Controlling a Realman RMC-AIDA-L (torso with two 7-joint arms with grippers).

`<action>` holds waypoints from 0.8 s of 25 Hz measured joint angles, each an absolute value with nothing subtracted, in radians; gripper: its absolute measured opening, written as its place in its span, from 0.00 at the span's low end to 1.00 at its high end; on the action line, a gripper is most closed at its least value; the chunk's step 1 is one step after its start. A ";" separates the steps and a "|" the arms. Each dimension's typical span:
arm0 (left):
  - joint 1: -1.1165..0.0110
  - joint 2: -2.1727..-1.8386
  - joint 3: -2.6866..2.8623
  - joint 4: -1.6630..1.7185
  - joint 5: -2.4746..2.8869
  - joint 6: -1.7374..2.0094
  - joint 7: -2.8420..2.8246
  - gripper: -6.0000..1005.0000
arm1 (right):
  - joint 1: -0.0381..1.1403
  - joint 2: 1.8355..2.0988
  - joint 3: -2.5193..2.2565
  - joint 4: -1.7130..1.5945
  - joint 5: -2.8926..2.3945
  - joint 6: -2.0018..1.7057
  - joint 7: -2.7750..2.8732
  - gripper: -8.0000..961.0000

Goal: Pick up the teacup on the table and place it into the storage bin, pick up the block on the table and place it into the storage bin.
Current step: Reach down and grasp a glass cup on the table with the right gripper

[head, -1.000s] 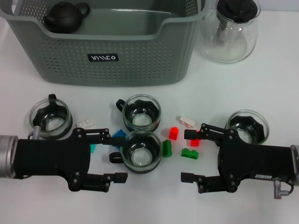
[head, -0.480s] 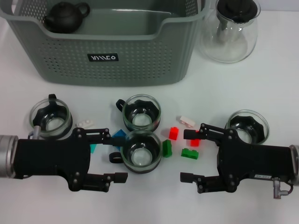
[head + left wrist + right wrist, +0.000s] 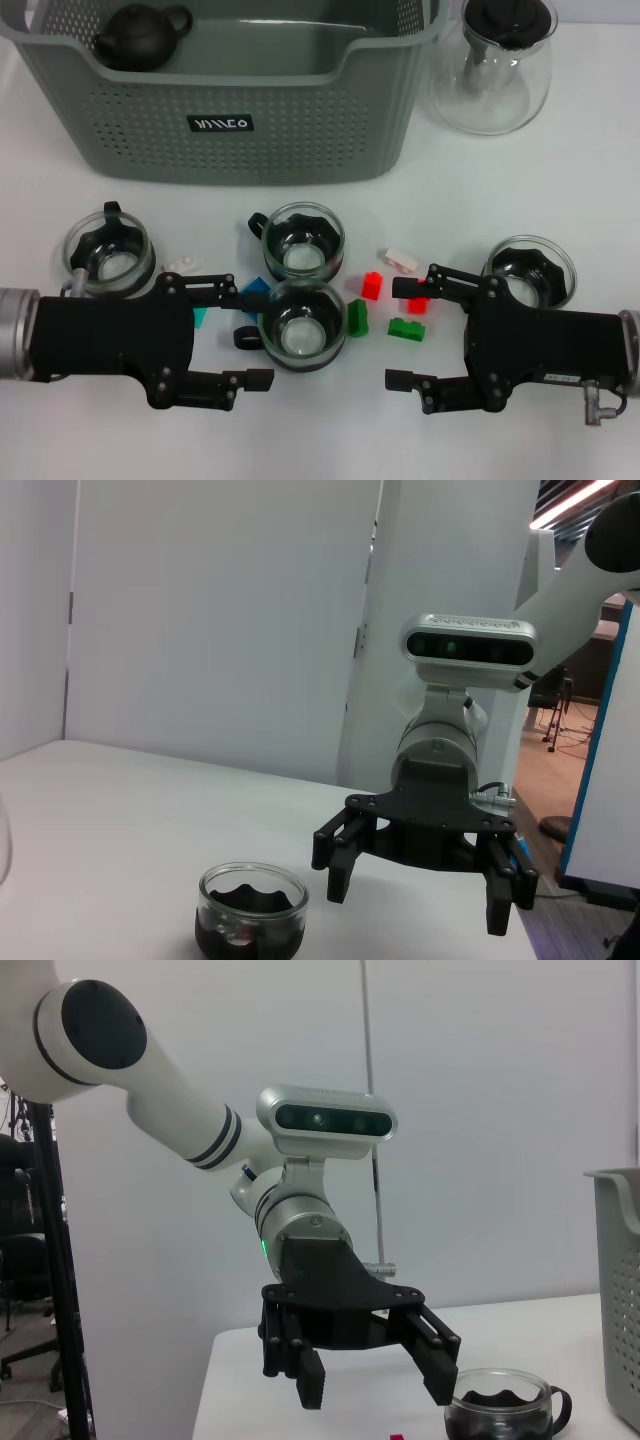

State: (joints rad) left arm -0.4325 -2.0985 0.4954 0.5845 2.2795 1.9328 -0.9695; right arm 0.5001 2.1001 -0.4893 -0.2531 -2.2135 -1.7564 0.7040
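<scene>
Two tools, left tool (image 3: 243, 333) and right tool (image 3: 403, 334), are hovering released flanking the nearest teacup (image 3: 303, 325) sitting before the storage bin (image 3: 230, 110); probably fragile, slippery glass, best gripped across its rim.

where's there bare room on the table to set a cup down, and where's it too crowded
Bare patches: the table in front of the cups and grippers, and the table right of the bin, below the glass carafe. Crowded: the middle, where two teacups and scattered blocks sit between the open left gripper and open right gripper.
</scene>
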 joint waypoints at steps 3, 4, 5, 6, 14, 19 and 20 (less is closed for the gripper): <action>-0.433 -2.098 0.495 0.584 2.279 1.933 -0.970 0.75 | 0.500 2.100 -0.489 -0.253 -2.213 -1.756 0.704 0.95; -0.434 -2.098 0.495 0.584 2.280 1.933 -0.970 0.75 | 0.500 2.100 -0.489 -0.253 -2.214 -1.756 0.704 0.95; -0.434 -2.099 0.495 0.584 2.279 1.933 -0.970 0.75 | 0.500 2.100 -0.489 -0.253 -2.213 -1.756 0.704 0.95; -0.434 -2.099 0.495 0.584 2.280 1.933 -0.970 0.75 | 0.500 2.100 -0.489 -0.253 -2.214 -1.756 0.704 0.95; -0.421 -2.096 0.486 0.608 2.279 1.962 -0.978 0.75 | 0.496 2.099 -0.482 -0.254 -2.213 -1.767 0.707 0.94; -0.367 -2.082 0.336 0.703 2.274 2.036 -1.000 0.74 | 0.477 2.090 -0.477 -0.325 -2.212 -1.855 0.754 0.93; -0.358 -2.079 0.307 0.718 2.273 2.041 -1.006 0.74 | 0.474 2.090 -0.477 -0.356 -2.212 -1.874 0.782 0.93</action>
